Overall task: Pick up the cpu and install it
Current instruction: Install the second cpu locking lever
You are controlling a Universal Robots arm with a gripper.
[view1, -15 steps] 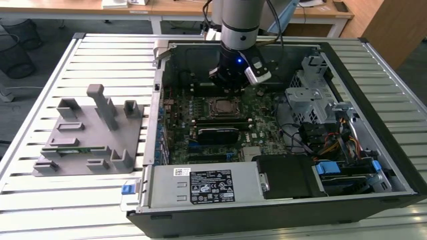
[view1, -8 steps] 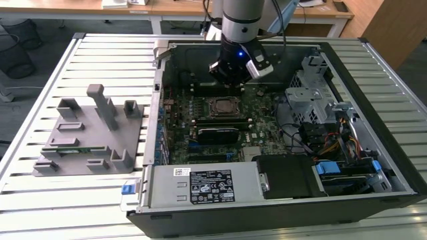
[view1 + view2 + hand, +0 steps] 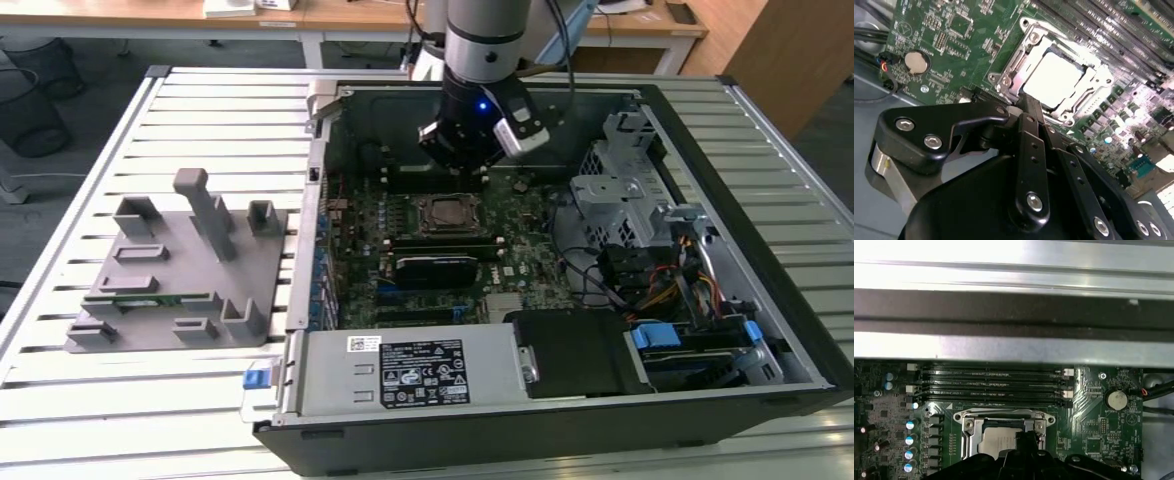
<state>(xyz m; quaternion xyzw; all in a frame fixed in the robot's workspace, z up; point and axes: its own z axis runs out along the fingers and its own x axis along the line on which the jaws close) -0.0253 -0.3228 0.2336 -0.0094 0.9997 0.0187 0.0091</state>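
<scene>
The cpu lies flat in the motherboard's socket, its shiny pale top framed by the metal socket bracket. In the first wrist view the cpu shows partly behind the dark fingertips. In the exterior view the cpu sits mid-board inside the open computer case. My gripper hangs just above the socket's far edge. Its black fingers come together at one tip with nothing between them, and they are apart from the chip.
Memory slots run beside the socket, next to the case wall. A coin battery sits on the board. A drive cage and cables stand at the exterior view's right. A grey parts holder with a green memory stick lies outside the case.
</scene>
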